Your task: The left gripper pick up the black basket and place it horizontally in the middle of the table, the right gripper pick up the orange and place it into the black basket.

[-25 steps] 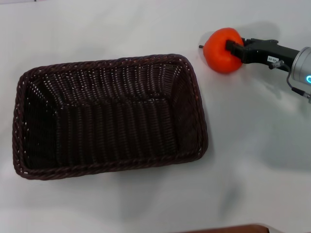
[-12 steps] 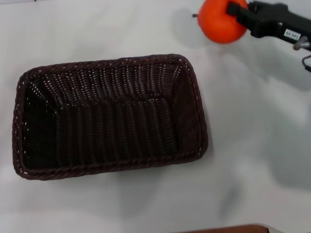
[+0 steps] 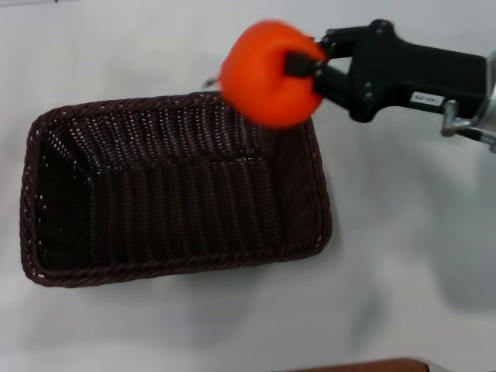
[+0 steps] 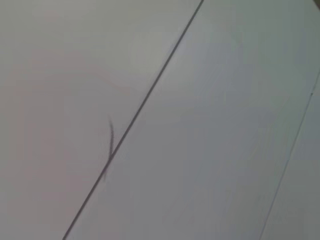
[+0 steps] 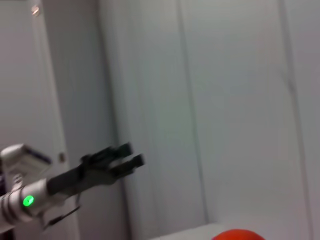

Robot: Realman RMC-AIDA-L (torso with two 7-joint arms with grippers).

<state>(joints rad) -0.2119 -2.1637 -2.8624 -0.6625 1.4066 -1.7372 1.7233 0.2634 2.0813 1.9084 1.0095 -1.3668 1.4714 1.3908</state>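
Black basket [image 3: 170, 190]: woven wicker, rough ribbed texture, braided rim, faint sheen on strands. Orange [image 3: 269, 74]: smooth, glossy skin. Right gripper [image 3: 304, 65]: matt black plastic body, silvery metal at the wrist. Table [image 3: 403, 256]: smooth, plain white, matt finish.

Over in the right wrist view, the left gripper [image 5: 131, 155] hangs in the air on its grey-silver arm [image 5: 30, 197], a green light [image 5: 28, 201] glowing on the arm body, its black fingers spread apart. A sliver of the orange [image 5: 239, 234] peeks in at the frame's edge, pale wall panels [image 5: 230, 100] behind
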